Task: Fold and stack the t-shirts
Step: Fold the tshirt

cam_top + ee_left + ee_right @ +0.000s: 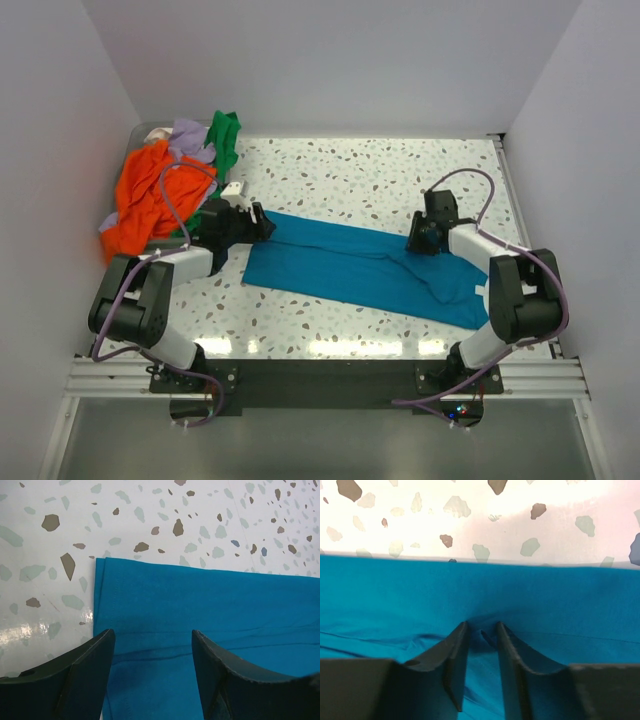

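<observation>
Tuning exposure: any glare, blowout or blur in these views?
Top external: sharp, with glare bands along the near edge of the table. Left wrist: crisp, one specular patch left of the teal t-shirt. Right wrist: table overexposed, speckles soft; t-shirt fine.

The teal-blue t-shirt (360, 270) is one plain colour, its hem stitching matching. The orange shirt (140, 205) is bright and plain, the green shirt (226, 135) deep, the lavender shirt (190, 135) pale, perhaps greyish. The table (380, 175) is white terrazzo flecked brown, grey-green and blue. The left gripper (152, 637) and right gripper (481, 630) are black
</observation>
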Available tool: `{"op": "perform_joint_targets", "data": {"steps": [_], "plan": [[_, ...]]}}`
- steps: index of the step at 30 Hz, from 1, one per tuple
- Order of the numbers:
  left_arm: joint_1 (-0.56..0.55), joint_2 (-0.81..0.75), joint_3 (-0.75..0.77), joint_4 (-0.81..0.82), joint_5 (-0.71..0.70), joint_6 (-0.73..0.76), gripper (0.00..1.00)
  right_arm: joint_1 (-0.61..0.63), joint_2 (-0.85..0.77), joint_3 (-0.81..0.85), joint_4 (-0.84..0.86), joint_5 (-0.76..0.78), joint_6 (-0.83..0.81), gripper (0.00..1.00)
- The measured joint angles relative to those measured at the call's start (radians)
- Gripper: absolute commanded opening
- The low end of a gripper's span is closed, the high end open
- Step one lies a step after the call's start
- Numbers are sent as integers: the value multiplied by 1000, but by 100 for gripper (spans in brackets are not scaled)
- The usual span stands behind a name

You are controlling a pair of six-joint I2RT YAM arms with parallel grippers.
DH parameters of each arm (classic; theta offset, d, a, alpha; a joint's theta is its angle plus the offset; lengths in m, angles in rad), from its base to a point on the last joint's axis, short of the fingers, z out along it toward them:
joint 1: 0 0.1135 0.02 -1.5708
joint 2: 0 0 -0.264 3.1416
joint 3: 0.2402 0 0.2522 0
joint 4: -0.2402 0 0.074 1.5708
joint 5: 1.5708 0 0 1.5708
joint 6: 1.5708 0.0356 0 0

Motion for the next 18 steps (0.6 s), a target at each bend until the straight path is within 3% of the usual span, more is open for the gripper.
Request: {"op": "perform_joint_targets", "data": {"steps": [4,9,18], "plan": [[0,0,0,0,0,0,68,3,-6,0,-12,0,-2,23],[0,0,0,0,0,0,68,13,-37,0,-41,0,-7,0],[0,0,0,0,0,0,68,40,-122,-5,-92,-48,0,0]]}}
